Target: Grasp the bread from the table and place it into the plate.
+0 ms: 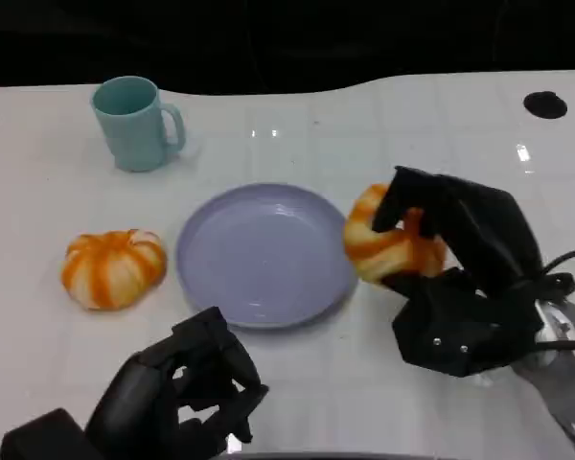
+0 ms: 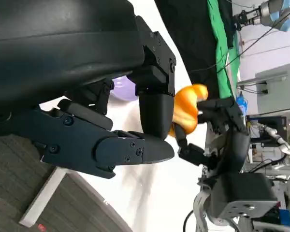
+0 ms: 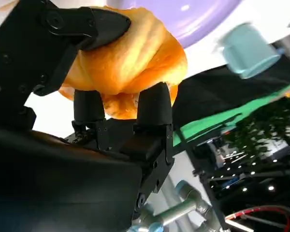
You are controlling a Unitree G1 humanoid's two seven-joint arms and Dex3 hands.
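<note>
While the right hand point(image 1: 460, 287) grips the bread point(image 1: 388, 244) at the plate's point(image 1: 264, 254) three o'clock, opening the fingers risks dropping it short.

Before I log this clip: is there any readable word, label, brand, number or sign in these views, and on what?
None.
The teal ceramic mug, the lilac round plate, both orange-striped bread rolls and the white table carry no print.
The background equipment is too blurred to read.
</note>
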